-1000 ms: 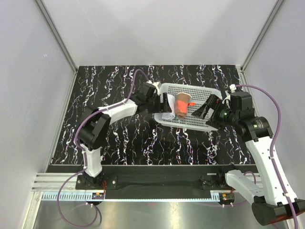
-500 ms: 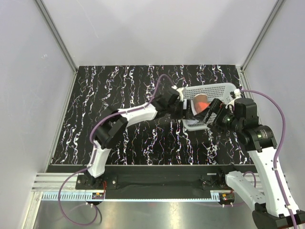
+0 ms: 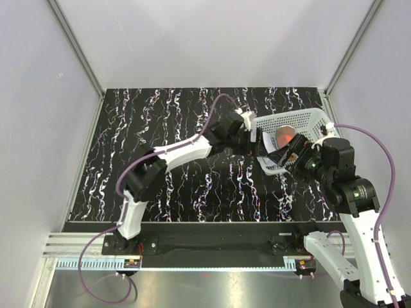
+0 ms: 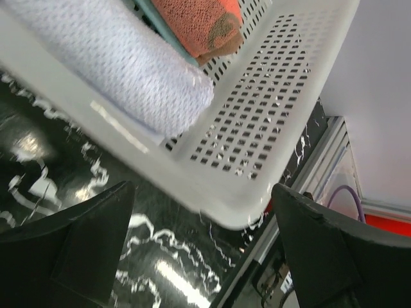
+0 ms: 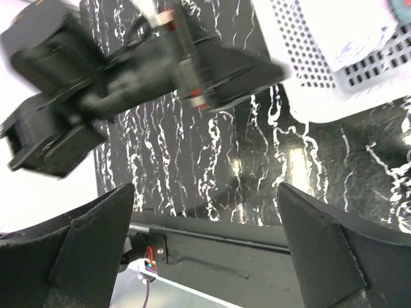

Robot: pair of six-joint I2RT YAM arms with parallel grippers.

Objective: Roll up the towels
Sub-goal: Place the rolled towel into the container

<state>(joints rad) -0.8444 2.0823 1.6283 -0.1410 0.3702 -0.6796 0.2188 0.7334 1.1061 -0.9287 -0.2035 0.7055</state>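
Observation:
The white towel (image 4: pixel 115 70) lies rolled inside the white perforated basket (image 4: pixel 257 122), with the orange towel (image 4: pixel 207 25) rolled beside it. From above the basket (image 3: pixel 300 119) lies flat at the table's right side, and both towels show in it. My left gripper (image 4: pixel 205 256) is open, its fingers (image 4: pixel 83 244) on either side of the basket's lower corner without touching it. It sits at the basket's left edge (image 3: pixel 253 145). My right gripper (image 5: pixel 205 256) is open and empty, close by the basket's near edge (image 3: pixel 288 154).
The black marbled table (image 3: pixel 180 122) stretches to the left of the basket. Grey walls and aluminium frame rails (image 3: pixel 78 51) close in the sides and back. My left arm (image 5: pixel 128 77) crosses the right wrist view beside the basket (image 5: pixel 321 58).
The basket has slid to the right. My left arm stretched to the right after it and its jaws widened. The right arm drew back to the right.

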